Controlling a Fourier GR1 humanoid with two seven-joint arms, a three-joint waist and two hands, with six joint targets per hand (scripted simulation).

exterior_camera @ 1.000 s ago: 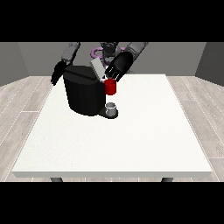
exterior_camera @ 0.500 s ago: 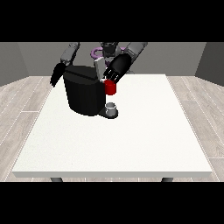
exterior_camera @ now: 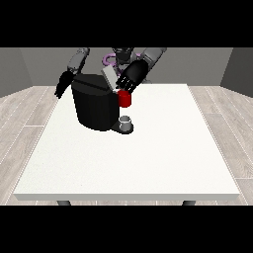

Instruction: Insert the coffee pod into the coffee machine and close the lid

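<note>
Your white table (exterior_camera: 148, 163) takes up most of the view, and its only load sits toward the far corner at the view's left, close to the robot so both arms can reach it. That load is the black coffee machine (exterior_camera: 96, 106), turned so its spout side faces the view's right. Its grey lid (exterior_camera: 108, 78) stands tilted up and open above the top, which I judge leaves the pod chamber reachable and the closing step not yet done. On the machine's base, under the spout, sits a small grey cup (exterior_camera: 126, 122); the pod's whereabouts are uncertain here. Just above it is a red thing at the machine (exterior_camera: 125, 99). The hand at the view's right (exterior_camera: 131, 76) hovers right over that red thing and beside the raised lid, fingers pointing down toward the machine's top; whether they pinch anything you cannot tell. The hand at the view's left (exterior_camera: 63, 85) hangs behind the machine's far edge, fingers drooping and relaxed, holding nothing, probably parked out of the way.
</note>
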